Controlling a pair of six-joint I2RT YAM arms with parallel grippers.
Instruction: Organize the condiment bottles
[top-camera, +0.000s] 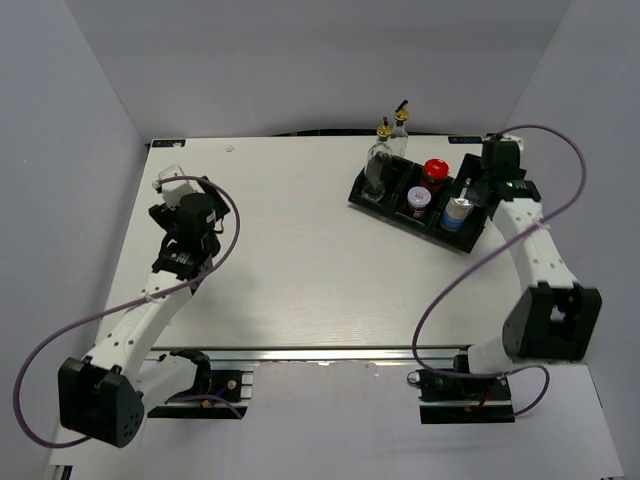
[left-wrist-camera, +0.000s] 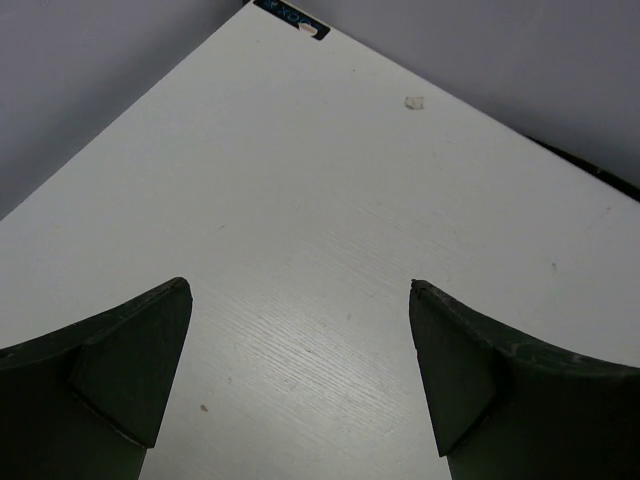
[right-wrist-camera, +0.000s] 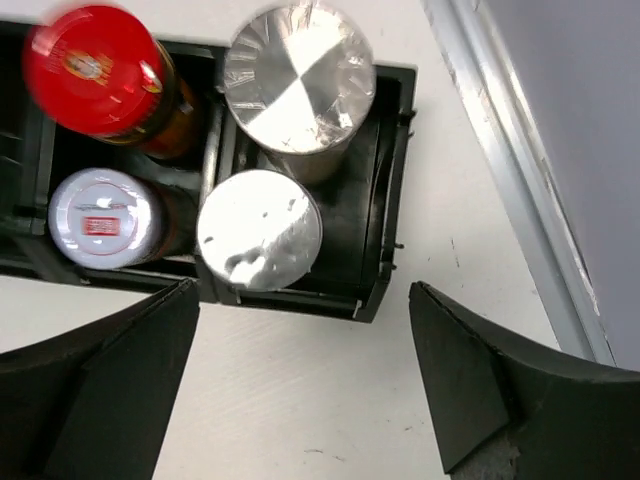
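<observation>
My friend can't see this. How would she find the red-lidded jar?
Look at the far right of the white table, where a long black tray sits. In its middle compartment, at the back, stands the red-lidded jar. Only its top is bright red; its neighbours' are white, silver or gold.

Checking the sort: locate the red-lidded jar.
In the top view, the red-lidded jar stands in the black tray at far right of the table, just behind a white-topped shaker.

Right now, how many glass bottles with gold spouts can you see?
2. The near cruet stands in the left end of the black tray; the far cruet stands just behind it, toward the back wall. No others visible.
</observation>
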